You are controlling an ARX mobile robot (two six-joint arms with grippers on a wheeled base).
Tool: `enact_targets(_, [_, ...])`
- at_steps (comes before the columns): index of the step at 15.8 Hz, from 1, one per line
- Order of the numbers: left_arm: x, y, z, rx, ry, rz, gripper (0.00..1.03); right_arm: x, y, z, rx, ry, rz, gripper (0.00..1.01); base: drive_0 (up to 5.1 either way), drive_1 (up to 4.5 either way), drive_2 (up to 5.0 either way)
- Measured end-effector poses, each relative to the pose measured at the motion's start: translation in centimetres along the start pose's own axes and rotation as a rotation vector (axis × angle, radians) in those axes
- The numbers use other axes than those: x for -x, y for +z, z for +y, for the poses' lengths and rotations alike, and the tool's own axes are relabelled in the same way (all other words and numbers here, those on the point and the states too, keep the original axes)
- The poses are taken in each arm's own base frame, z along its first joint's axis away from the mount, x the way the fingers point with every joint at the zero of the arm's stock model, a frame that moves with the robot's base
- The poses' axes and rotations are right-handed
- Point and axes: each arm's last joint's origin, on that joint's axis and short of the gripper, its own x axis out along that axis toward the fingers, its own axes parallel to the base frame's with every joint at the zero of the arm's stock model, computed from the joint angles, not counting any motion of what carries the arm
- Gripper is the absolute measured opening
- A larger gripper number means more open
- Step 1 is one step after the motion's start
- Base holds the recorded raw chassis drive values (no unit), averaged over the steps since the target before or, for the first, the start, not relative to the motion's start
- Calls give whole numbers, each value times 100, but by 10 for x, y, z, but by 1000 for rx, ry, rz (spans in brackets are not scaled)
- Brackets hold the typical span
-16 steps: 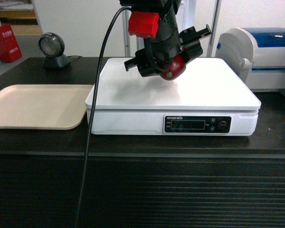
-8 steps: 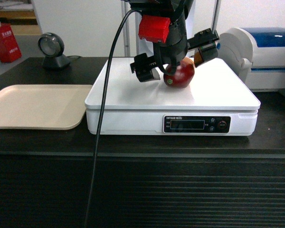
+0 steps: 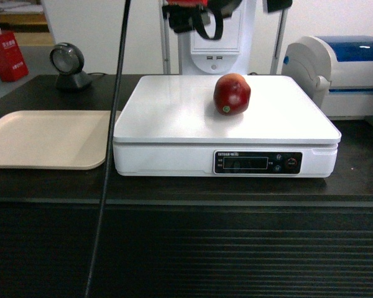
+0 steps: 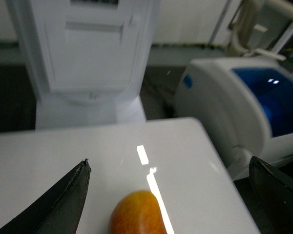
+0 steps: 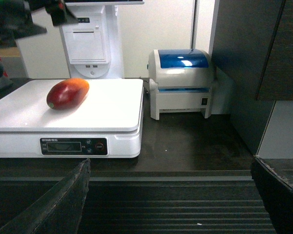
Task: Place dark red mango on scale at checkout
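On the scale: the dark red mango (image 3: 232, 94) lies on the white platform of the scale (image 3: 174, 118), right of its middle and toward the back, with nothing gripping it.

Head view, scale as landmark: the black display strip (image 3: 258, 162) runs along the scale's front face; a beige tray (image 3: 46, 138) lies just to the scale's left; a round scanner (image 3: 68, 65) stands behind that tray, left of the scale; a white-and-blue printer (image 3: 339, 74) stands to the scale's right. All rest on the checkout (image 3: 186, 248), whose ribbed dark front fills the lower picture.

Head view, arm: only dark and red parts of an arm (image 3: 196, 12) show at the top edge, above the scale's back; a black cable (image 3: 109, 155) hangs down in front of the scale's left side.

Left wrist view: left gripper (image 4: 168, 195) hovers above the scale with its fingers spread wide; the mango's orange-yellow end sits between them, touched by neither.

Right wrist view: right gripper (image 5: 171, 200) is low in front of the checkout, right of the scale, fingers wide apart and empty; the mango lies near the scale's middle in this view.

Task progress: placing looks done, since the fruit rests free on the platform. Left, at most: clearing the arm away.
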Motion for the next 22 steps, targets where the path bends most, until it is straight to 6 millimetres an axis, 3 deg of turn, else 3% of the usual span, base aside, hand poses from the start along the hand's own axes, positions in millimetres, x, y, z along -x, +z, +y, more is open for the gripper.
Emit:
enact_targets(3, [60,28,10,-160,-88,-225,98,0,0,0,0,0,0,98,0,0,0])
enact_targets(8, [162,32,93,-214,-53,-344,98,0,0,0,0,0,0,98,0,0,0])
enact_targets(9, [189,33,105,-193,126,-315,87,0,0,0,0,1,0,98,0,0,0])
enact_targets(12, [271,-10,156,-162,355,-357,51,0,0,0,0,0,0,98,0,0,0])
enact_targets(14, [286,-46,158,-166,327,-333,28,0,0,0,0,1,0,98,0,0,0])
enact_targets(15, [297,-80,162,-165,318,-292,3,0,0,0,0,0,0,98,0,0,0])
enact_targets(17, [320,-103,172,-168,329,-311,2,0,0,0,0,0,-1,98,0,0,0])
enact_targets(22, [337,-132,170,-168,322,-303,2,0,0,0,0,0,0,98,0,0,0])
